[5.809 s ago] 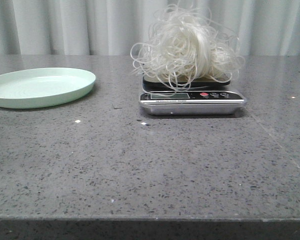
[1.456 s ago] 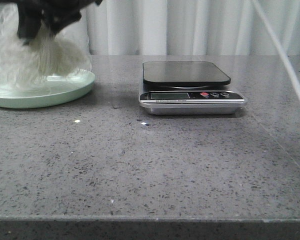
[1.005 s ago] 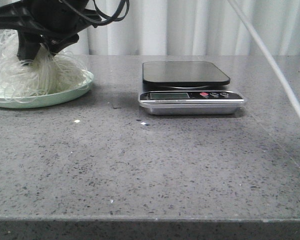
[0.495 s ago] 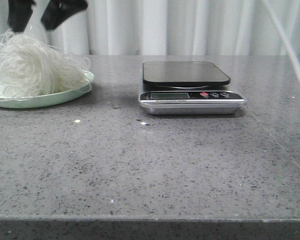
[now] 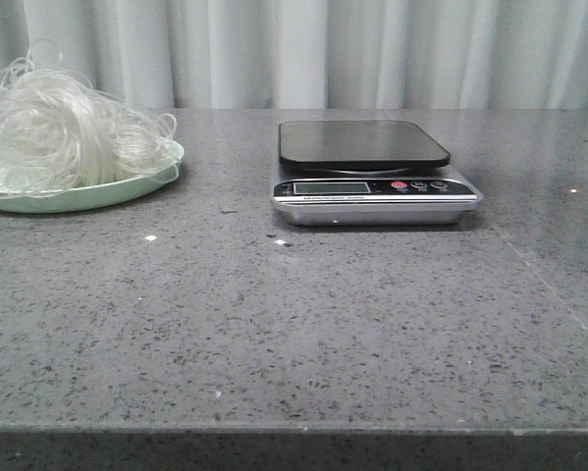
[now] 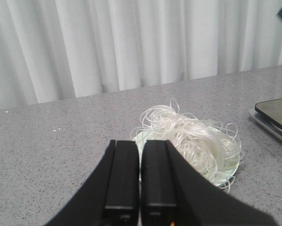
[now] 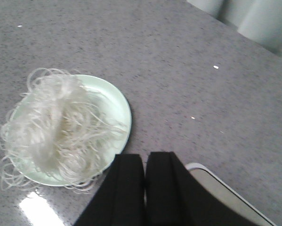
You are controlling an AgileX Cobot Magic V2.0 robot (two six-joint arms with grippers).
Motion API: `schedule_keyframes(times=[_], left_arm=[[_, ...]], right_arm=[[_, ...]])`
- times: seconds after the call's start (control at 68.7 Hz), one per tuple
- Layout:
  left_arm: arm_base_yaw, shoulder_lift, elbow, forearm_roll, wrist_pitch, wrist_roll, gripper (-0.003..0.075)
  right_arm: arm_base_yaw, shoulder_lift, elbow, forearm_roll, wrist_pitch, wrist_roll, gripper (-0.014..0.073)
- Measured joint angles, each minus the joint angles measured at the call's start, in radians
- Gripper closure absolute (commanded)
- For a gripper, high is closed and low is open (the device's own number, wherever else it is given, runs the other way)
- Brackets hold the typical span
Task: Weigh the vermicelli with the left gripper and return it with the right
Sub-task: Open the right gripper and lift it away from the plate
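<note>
The vermicelli (image 5: 63, 128), a loose white tangle of thin strands, lies on the pale green plate (image 5: 127, 186) at the table's far left. It also shows in the left wrist view (image 6: 192, 139) and in the right wrist view (image 7: 56, 125). The scale (image 5: 372, 177) stands at the middle back with its black platform bare. My left gripper (image 6: 139, 146) is shut and empty, above the table short of the plate. My right gripper (image 7: 144, 162) is shut and empty, raised between the plate and the scale (image 7: 225, 193). Neither gripper shows in the front view.
The grey speckled table (image 5: 294, 324) runs to a front edge near the bottom of the front view. Pale curtains (image 5: 372, 49) hang behind the table. A few small white specks (image 5: 151, 237) lie on the table in front of the plate.
The vermicelli went from the scale to the plate, carried by a black gripper. That gripper let go, rose and left the front view. The vermicelli has settled on the plate.
</note>
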Motion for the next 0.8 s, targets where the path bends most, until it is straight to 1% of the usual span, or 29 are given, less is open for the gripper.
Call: schedule_keyframes(times=[0.102,0.204,0.306,0.349,0.364,0.379,0.393,0.48,0.495,0.51,0.524,0.553,0.728,0.772,0.786,0.801], left_arm=[[0.000,0.000,0.000,0.000,0.000,0.000,0.0584],[0.000,0.000,0.000,0.000,0.000,0.000,0.0584],[0.000,0.000,0.000,0.000,0.000,0.000,0.0584],[0.000,0.000,0.000,-0.002,0.000,0.000,0.0584],[0.000,0.000,0.000,-0.002,0.000,0.000,0.0584],[0.000,0.000,0.000,-0.002,0.000,0.000,0.0584],[0.000,0.000,0.000,-0.002,0.000,0.000,0.0584],[0.000,0.000,0.000,-0.002,0.000,0.000,0.0584],[0.000,0.000,0.000,-0.002,0.000,0.000,0.0584],[0.000,0.000,0.000,-0.002,0.000,0.000,0.0584],[0.000,0.000,0.000,-0.002,0.000,0.000,0.0584],[0.000,0.000,0.000,-0.002,0.000,0.000,0.0584],[0.000,0.000,0.000,-0.002,0.000,0.000,0.0584],[0.000,0.000,0.000,-0.002,0.000,0.000,0.0584],[0.000,0.000,0.000,-0.002,0.000,0.000,0.0584],[0.000,0.000,0.000,-0.002,0.000,0.000,0.0584]], right_arm=[[-0.068,-0.043,0.003,-0.002,0.043,0.000,0.0440],[-0.134,-0.099,0.046,-0.002,0.050,0.000,0.0440],[-0.194,-0.170,0.139,-0.002,0.042,0.000,0.0440],[-0.216,-0.204,0.194,-0.002,0.031,0.000,0.0440],[-0.230,-0.223,0.234,-0.002,0.018,0.000,0.0440],[-0.227,-0.217,0.224,-0.002,0.022,0.000,0.0440],[-0.243,-0.249,0.276,-0.002,0.001,0.000,0.0440],[-0.274,-0.333,0.403,-0.003,-0.064,0.000,0.0440],[-0.285,-0.364,0.463,-0.003,-0.091,0.000,0.0440],[-0.283,-0.364,0.451,-0.003,-0.084,0.000,0.0440],[-0.293,-0.403,0.511,-0.003,-0.117,0.000,0.0440],[-0.300,-0.428,0.547,-0.003,-0.145,0.000,0.0440],[-0.316,-0.660,0.873,-0.003,-0.340,0.000,0.0440],[-0.316,-0.749,0.973,-0.003,-0.403,0.000,0.0440],[-0.316,-0.740,0.962,-0.003,-0.396,0.000,0.0440],[-0.316,-0.776,1.006,-0.003,-0.431,0.000,0.0440]])
